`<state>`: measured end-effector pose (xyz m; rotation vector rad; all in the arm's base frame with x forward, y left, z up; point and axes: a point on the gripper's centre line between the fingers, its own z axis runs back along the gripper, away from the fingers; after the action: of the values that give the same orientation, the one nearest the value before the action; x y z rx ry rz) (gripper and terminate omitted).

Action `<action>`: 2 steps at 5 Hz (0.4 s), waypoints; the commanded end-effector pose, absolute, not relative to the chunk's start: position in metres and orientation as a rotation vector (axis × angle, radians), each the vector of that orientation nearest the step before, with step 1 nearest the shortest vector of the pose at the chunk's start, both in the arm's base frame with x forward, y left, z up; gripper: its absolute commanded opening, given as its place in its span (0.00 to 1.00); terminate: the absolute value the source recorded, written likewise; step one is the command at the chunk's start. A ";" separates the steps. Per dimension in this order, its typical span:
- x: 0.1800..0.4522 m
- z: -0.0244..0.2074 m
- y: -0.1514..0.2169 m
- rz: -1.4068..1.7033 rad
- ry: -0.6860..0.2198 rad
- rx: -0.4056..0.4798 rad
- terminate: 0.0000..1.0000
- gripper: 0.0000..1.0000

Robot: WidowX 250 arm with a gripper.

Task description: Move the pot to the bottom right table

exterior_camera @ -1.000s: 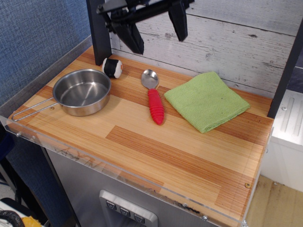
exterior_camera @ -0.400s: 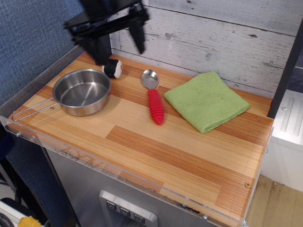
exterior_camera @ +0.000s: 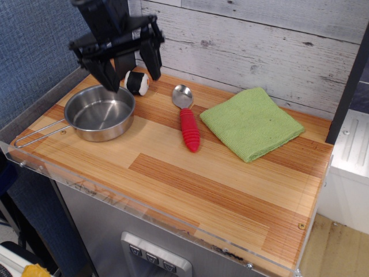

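The pot (exterior_camera: 100,112) is a small shiny steel saucepan at the left of the wood-plank table (exterior_camera: 219,190). Its thin wire-loop handle (exterior_camera: 39,134) points to the front left corner. My gripper (exterior_camera: 131,75) hangs open and empty above the pot's back rim. One black finger (exterior_camera: 108,76) is over the rim and the other finger (exterior_camera: 152,62) is beside a small white and black toy.
A small white and black toy (exterior_camera: 137,82) lies behind the pot. A metal spoon with a red handle (exterior_camera: 187,120) lies mid-table. A green cloth (exterior_camera: 251,122) lies at the right back. A clear acrylic rim (exterior_camera: 144,213) runs along the front edge.
My gripper has moved left and down from over the spoon area to just above the pot's back rim. It stayed open. The pot and other things have not moved.
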<state>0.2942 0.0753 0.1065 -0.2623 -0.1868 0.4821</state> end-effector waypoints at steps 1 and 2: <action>0.316 0.094 0.089 0.479 -0.232 -0.216 0.00 1.00; 0.321 0.081 0.093 0.439 -0.209 -0.165 0.00 1.00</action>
<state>0.3155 0.0894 0.0669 -0.1684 -0.1639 0.4404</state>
